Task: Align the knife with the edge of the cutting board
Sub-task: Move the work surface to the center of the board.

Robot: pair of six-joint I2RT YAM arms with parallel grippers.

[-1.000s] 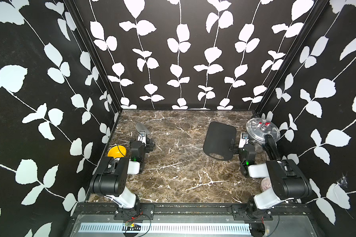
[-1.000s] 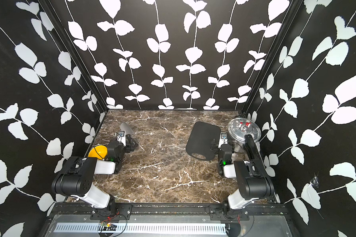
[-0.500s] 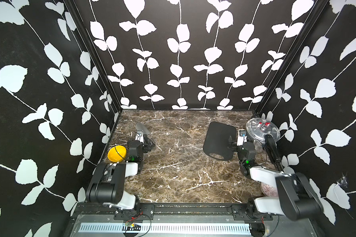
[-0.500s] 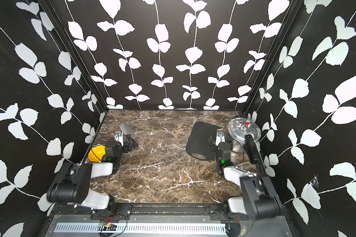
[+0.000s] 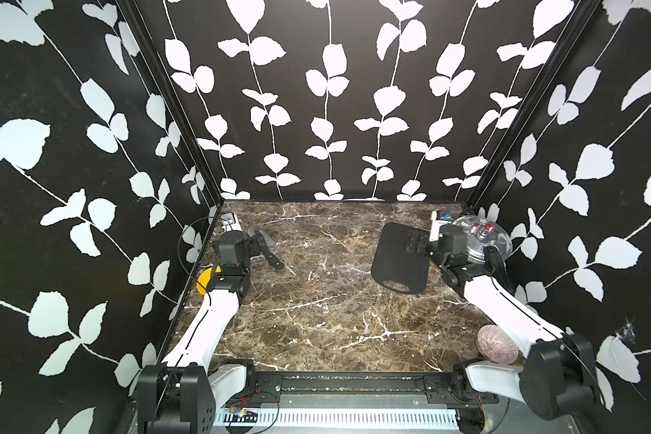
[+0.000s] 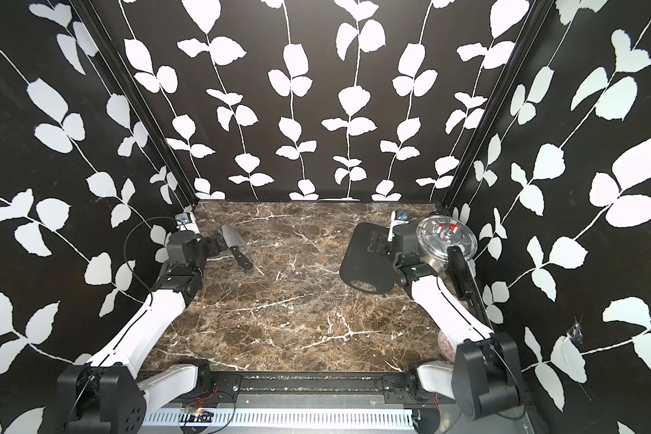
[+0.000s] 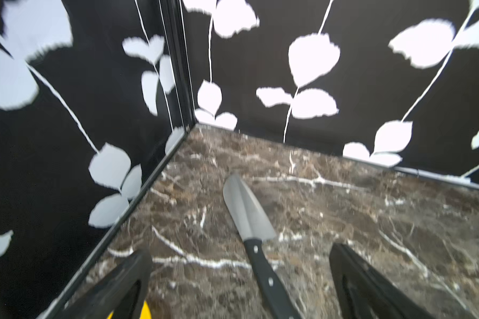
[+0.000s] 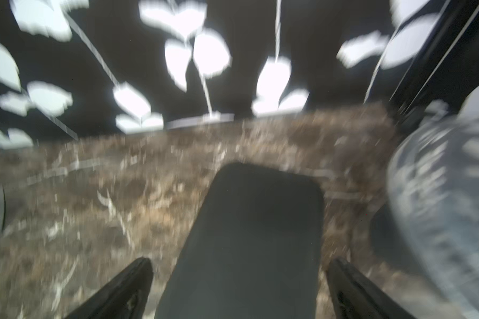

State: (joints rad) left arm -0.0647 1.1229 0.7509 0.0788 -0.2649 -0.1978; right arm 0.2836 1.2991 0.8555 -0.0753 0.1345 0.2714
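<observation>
Left gripper (image 7: 239, 252), jaws spread, has advanced to straddle the handle of the knife (image 6: 237, 246) at 10 o'clock on the tabletop (image 5: 316, 319), while right gripper (image 8: 238, 262), likewise spread, has reached over the cutting board (image 5: 395, 259) at 2 o'clock, both items unmoved.

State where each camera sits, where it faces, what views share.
Top views: high at the front, looking down toward the back wall; left arm and right arm whole.
Left wrist: on the left arm, past the open left gripper at the knife.
Right wrist: on the right arm, blurred, past the open right gripper along the cutting board.
Shared: knife, in both top views and left wrist.
</observation>
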